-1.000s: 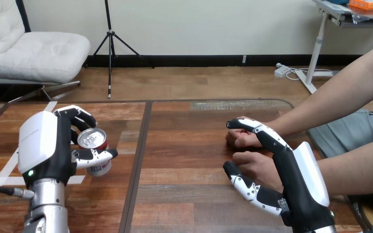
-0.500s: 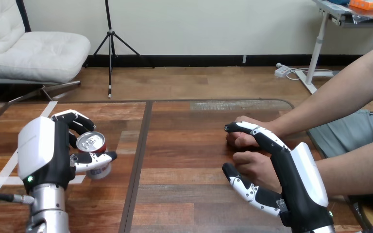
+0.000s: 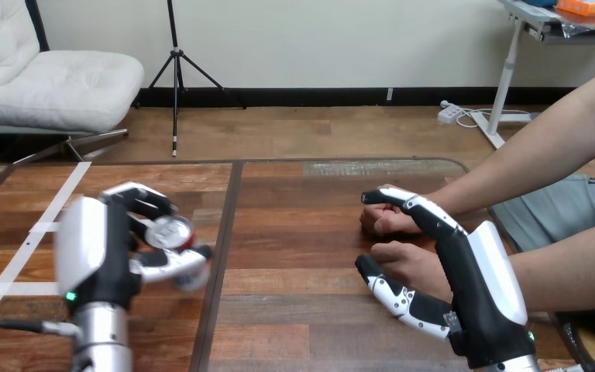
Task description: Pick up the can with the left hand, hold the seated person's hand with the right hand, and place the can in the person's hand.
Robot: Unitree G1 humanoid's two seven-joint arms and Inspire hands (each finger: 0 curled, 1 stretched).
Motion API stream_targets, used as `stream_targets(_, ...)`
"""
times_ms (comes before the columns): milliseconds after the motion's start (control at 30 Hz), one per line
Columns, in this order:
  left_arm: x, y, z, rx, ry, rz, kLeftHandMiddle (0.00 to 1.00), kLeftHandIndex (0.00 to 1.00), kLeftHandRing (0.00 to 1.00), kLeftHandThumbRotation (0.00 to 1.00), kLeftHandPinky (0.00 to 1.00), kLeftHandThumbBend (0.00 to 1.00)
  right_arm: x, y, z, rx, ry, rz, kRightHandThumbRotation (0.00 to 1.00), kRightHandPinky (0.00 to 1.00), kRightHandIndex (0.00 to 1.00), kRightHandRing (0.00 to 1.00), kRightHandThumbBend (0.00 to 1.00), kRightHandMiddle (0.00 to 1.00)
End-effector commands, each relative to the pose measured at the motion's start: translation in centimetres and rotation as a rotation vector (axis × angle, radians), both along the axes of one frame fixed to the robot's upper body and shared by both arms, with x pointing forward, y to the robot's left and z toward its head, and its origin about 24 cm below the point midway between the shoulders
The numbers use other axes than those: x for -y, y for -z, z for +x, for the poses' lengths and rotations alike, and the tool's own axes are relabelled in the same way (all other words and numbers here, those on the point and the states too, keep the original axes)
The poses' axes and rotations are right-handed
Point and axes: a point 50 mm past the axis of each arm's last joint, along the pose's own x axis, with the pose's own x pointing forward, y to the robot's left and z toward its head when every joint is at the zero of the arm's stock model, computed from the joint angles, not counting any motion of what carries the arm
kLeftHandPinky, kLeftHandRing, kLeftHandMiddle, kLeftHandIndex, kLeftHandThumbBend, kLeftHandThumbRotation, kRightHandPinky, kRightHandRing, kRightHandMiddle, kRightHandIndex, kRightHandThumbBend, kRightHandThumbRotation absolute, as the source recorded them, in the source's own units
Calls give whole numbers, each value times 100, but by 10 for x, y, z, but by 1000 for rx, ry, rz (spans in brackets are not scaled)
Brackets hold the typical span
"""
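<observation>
A red and white can (image 3: 177,246) with a silver top sits in my left hand (image 3: 93,248) over the table's left half, fingers and thumb curled round it. My right hand (image 3: 472,271) reaches in from the lower right, open, with nearly straight fingers (image 3: 414,208) lying over the person's two hands. The person's nearer hand (image 3: 407,262) rests as a loose fist between my thumb (image 3: 393,296) and fingers. The person's farther hand (image 3: 381,222) is a fist just under my fingertips. I cannot tell whether the fingers press on it.
The wooden table (image 3: 294,232) has a dark seam running front to back just right of the can. White tape lines (image 3: 27,252) cross its left part. The person's forearms (image 3: 527,163) come in from the right edge.
My left hand has carried the can to the right, towards the table's seam. My right hand and the person's hands have stayed nearly where they were.
</observation>
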Motion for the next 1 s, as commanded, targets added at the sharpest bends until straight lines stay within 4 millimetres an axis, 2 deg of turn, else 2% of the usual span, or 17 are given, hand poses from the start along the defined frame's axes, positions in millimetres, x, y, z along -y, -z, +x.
stream_targets(0, 18, -28, 8, 141, 81, -58, 44, 45, 38, 0, 32, 82, 1, -26, 11, 129, -8, 5, 0, 81, 74, 82, 49, 80)
stream_targets(400, 35, -37, 4, 208, 168, -107, 43, 45, 38, 0, 32, 82, 5, -31, 12, 146, 24, -21, 0, 79, 73, 80, 50, 78)
stream_targets(967, 48, -42, -5, 249, 227, -147, 43, 44, 36, 0, 30, 79, 8, -31, 8, 160, 37, -23, 1, 78, 72, 80, 50, 78)
